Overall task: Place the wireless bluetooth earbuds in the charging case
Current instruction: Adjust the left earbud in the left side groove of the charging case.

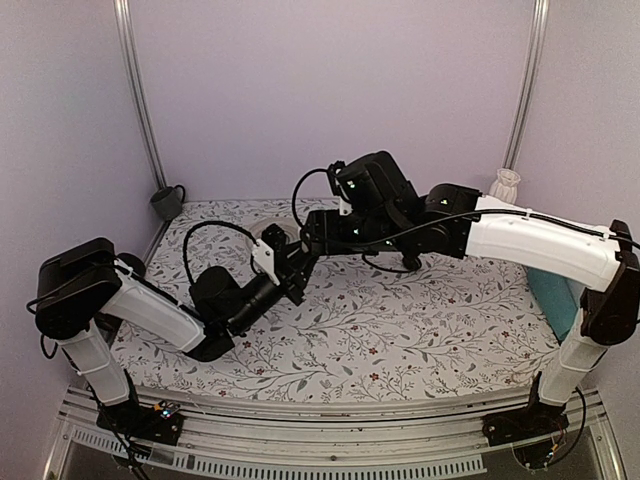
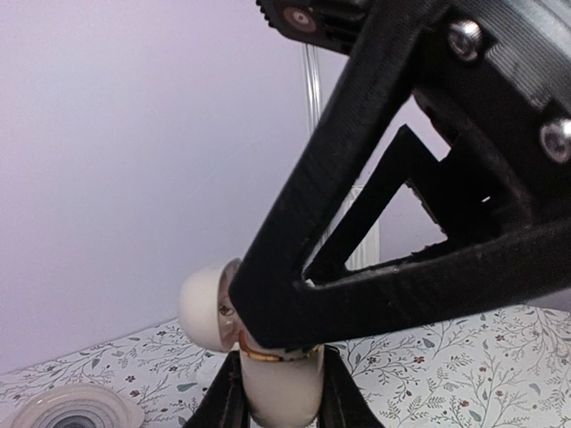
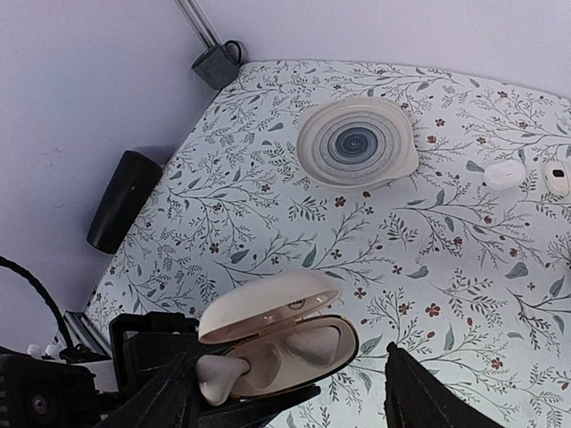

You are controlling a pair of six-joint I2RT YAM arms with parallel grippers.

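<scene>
Over the table [image 1: 420, 320], left of its middle, my left gripper [image 2: 278, 406] clamps the open charging case [image 3: 285, 334]. One earbud [image 3: 219, 374] lies crooked in a well, with my right gripper [image 3: 290, 397] spread above. Seating it squarely looks next, gently.

Pale lilac walls [image 1: 330, 90] enclose a table [image 1: 420, 330] draped in floral cloth.

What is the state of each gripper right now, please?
Left gripper: closed on the charging case, whose lid is open.
Right gripper: open, jaws wide apart.
</scene>
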